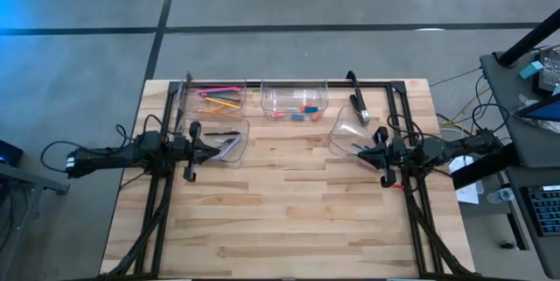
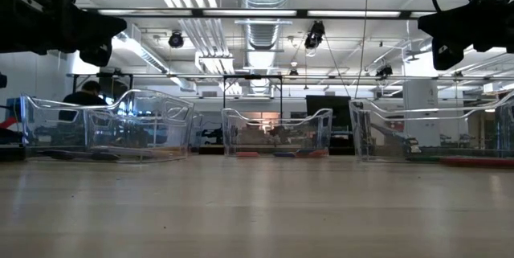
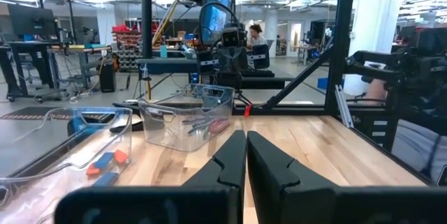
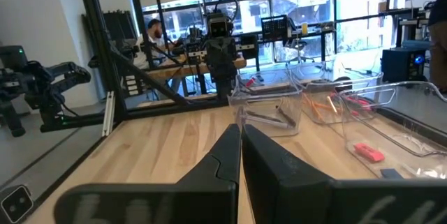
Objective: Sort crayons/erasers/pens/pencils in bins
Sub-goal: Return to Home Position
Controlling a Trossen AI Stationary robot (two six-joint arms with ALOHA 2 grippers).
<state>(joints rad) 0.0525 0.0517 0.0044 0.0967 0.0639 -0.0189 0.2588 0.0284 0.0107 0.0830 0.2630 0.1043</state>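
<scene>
Four clear bins stand on the wooden table. In the high view, the pencils [image 1: 219, 99] lie in the far-left bin [image 1: 194, 97], the erasers [image 1: 302, 110] in the far middle bin [image 1: 294, 95], dark pens [image 1: 229, 144] in the left bin [image 1: 236, 130] and crayons [image 3: 204, 123] in the right bin [image 1: 348, 129]. My left gripper [image 1: 198, 146] hovers shut and empty beside the pens' bin; its fingers [image 3: 246, 151] are closed. My right gripper [image 1: 371, 152] hovers shut and empty beside the crayons' bin, fingers [image 4: 241, 144] closed. Both arms hang high in the low view [image 2: 48, 13] [image 2: 474, 17].
A black metal frame [image 1: 289, 82] runs along the far edge and down both sides of the table. A thick black fixture [image 1: 357, 101] sits right of the erasers' bin. Bare wood [image 1: 289, 211] fills the near half. A person sits in the room behind [image 4: 157, 32].
</scene>
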